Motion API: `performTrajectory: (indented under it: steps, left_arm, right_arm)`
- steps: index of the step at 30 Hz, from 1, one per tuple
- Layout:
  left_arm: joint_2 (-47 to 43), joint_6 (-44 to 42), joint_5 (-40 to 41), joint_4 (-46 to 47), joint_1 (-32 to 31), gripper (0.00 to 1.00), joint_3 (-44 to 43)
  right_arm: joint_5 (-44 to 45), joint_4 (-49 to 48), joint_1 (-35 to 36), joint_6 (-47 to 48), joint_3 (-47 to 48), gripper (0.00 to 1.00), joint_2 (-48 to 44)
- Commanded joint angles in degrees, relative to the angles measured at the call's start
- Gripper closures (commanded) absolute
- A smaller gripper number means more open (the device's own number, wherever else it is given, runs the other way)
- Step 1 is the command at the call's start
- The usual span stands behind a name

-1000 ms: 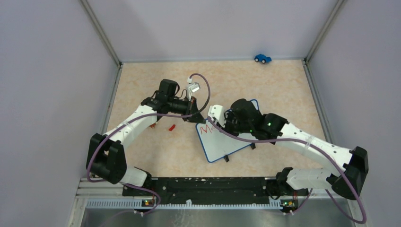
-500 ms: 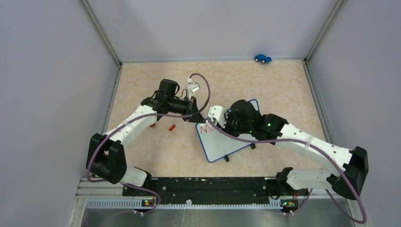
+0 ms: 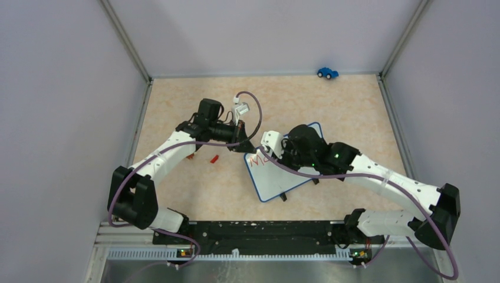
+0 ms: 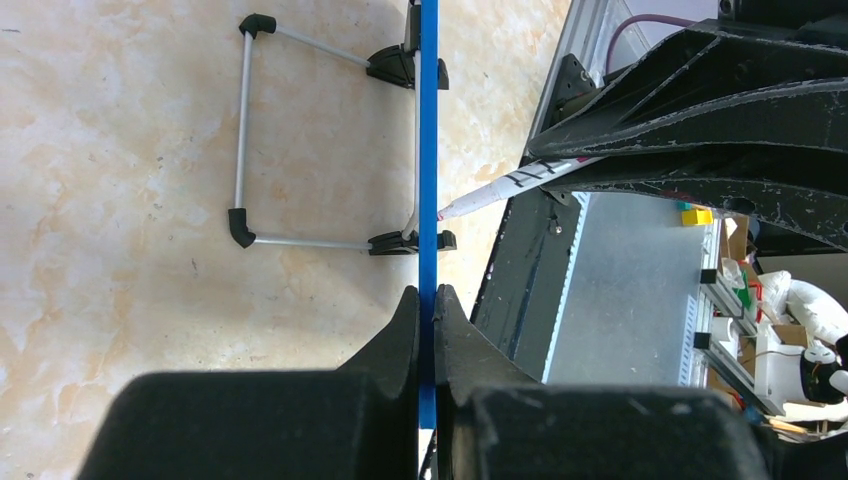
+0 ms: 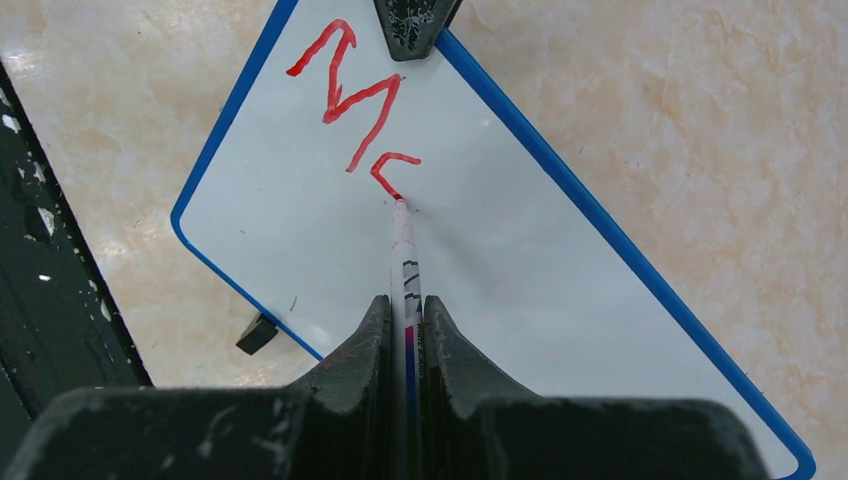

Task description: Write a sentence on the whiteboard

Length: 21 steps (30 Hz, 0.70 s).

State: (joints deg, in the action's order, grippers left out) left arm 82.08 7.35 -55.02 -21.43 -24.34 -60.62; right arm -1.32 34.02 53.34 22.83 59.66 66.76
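Right hand (image 5: 405,308) marginally rightward, over whiteboard (image 5: 530,280)

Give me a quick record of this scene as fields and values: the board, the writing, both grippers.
whiteboard: on the table, blue rim
sentence: red "M" plus an unfinished second letter
left gripper: shut on the whiteboard's rim
right gripper: shut on marker, tip touching the board
small red object: on the table near the left arm
toy car: blue, at the far edge
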Motion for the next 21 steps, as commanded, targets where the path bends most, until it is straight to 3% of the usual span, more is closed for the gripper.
performTrajectory:
  steps: [1, 21]
  left_arm:
    - [-0.4, 0.3, -2.7, 0.3, 0.0, 1.00, 0.4]
    - [-0.2, 0.2, -3.1, 0.7, 0.0, 1.00, 0.6]
  right_arm:
    - [5.4, -1.9, -1.0, -0.2, 2.4, 1.00, -0.7]
    - [1.6, -2.1, -0.5, -1.6, 5.5, 1.00, 1.5]
